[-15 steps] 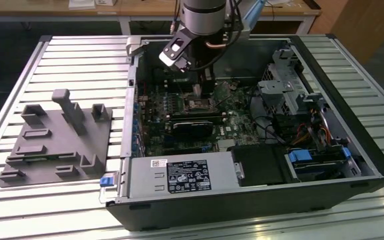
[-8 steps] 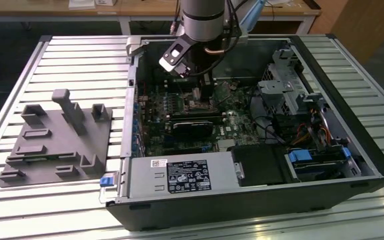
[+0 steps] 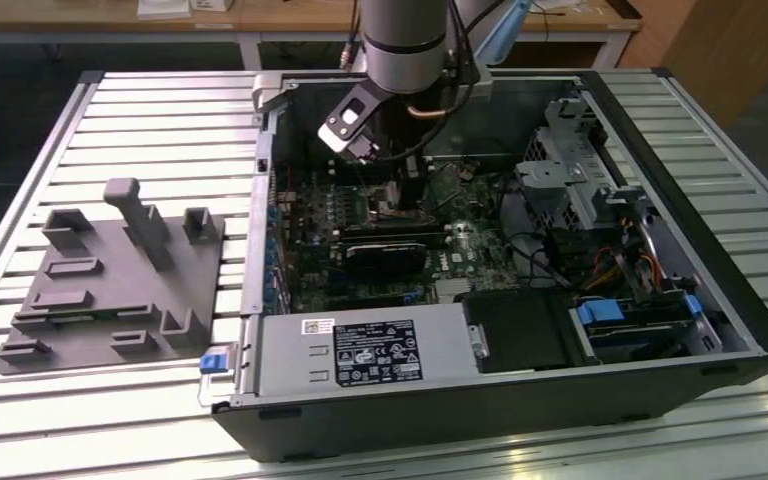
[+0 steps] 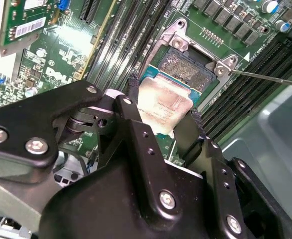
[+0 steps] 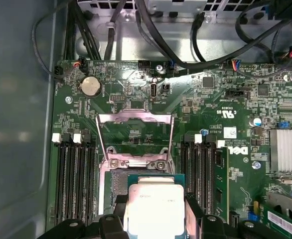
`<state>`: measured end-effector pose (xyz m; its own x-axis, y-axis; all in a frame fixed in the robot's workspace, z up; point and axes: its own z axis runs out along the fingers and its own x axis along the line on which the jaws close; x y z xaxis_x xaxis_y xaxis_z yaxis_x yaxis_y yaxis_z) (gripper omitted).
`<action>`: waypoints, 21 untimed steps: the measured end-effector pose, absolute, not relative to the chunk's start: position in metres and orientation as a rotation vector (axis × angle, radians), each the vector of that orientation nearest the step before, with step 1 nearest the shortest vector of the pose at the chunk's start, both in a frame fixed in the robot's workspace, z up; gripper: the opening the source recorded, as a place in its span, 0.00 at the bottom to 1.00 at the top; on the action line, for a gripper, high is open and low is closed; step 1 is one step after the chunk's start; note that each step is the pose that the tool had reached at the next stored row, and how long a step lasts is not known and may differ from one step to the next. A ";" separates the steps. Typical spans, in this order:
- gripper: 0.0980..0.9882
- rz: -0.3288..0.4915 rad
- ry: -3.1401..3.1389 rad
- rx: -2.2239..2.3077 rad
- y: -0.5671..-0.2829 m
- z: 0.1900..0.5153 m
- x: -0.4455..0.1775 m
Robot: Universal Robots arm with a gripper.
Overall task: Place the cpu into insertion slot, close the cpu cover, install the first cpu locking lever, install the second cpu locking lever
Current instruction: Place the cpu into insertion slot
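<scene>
One cpu [image 4: 163, 102] sits clamped in the gripper [image 4: 162, 113], just over the open insertion slot [image 4: 186, 67], cpu cover [image 5: 135, 118] raised.

Dull silvery metal cpu [image 5: 153, 206], matt black tool [image 4: 163, 104], shiny metal cpu cover [image 5: 135, 118].

Silver-grey arm [image 3: 404, 35]; matte black gripper [image 4: 163, 107] studded with silver screws [image 4: 167, 199]

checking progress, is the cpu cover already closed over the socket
No, in the first wrist view the cpu cover stands swung open, bare board showing through its window, while the jaws hold the cpu.
</scene>
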<state>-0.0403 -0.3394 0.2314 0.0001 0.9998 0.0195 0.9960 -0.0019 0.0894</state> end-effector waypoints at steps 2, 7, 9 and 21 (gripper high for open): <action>0.49 0.119 2.184 2.186 -0.339 0.229 -0.040; 0.49 0.119 2.184 2.186 -0.337 0.223 -0.041; 0.49 0.119 2.184 2.186 -0.335 0.221 -0.042; 0.49 0.119 2.184 2.186 -0.328 0.208 -0.048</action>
<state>-0.0476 -0.3280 0.2078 0.0001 0.9998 0.0194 0.9960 -0.0018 0.0893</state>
